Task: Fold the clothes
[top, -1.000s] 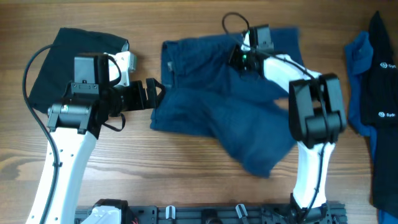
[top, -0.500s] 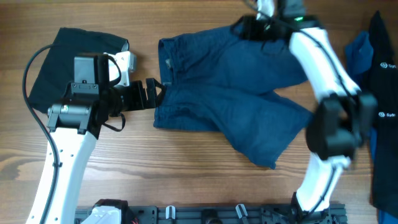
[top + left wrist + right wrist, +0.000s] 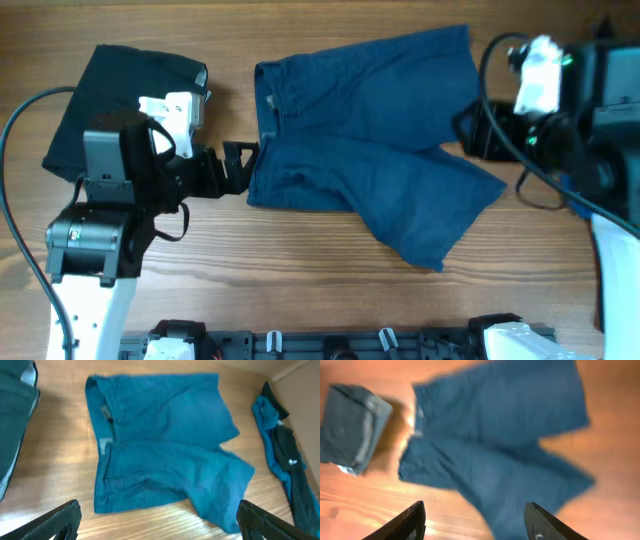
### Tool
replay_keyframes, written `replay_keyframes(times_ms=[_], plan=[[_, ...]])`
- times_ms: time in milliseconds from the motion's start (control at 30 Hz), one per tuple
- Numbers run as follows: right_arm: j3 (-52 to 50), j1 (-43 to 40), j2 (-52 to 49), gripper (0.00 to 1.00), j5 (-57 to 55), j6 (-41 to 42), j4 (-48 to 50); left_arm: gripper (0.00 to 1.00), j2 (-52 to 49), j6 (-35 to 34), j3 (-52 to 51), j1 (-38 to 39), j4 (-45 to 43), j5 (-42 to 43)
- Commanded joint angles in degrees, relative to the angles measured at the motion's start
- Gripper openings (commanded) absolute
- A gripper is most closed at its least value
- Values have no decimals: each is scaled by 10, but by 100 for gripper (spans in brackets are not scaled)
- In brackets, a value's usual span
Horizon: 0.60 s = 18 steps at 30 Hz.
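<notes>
Overhead has the denim shorts [image 3: 360, 150] spread flat mid-surface [image 3: 300, 280], waistband to the left and legs fanned right, so I'd say no fold is made yet and all of it's left. Left tool [image 3: 240, 168] sits just off the waistband, jaws wide apart, holding nothing. Right tool [image 3: 477, 515] is gaping and empty too. No containers anywhere, just a folded black garment [image 3: 120, 100] far left and a bunched blue-and-black one far right.

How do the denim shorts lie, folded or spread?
Spread: the shorts lie open on the table, waistband at one end, both legs splayed apart.
</notes>
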State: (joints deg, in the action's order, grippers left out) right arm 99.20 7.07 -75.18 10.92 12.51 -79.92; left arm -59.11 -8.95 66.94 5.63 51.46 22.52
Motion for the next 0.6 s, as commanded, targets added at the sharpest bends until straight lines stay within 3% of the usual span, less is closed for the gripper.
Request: replay_keyframes(times_ms=[0,133,333,567], plan=[[-155,2,8,64,19,57,4,100,-26,26,6,3,20,-2],[-350,14,8,60,111,57,66,100,-57,26,6,3,28,-2],[-563,82,8,64,77,142,161,100,-83,26,6,3,28,-28],[-639,91,8,68,2,255,260,100,-85,26,6,3,28,-29]])
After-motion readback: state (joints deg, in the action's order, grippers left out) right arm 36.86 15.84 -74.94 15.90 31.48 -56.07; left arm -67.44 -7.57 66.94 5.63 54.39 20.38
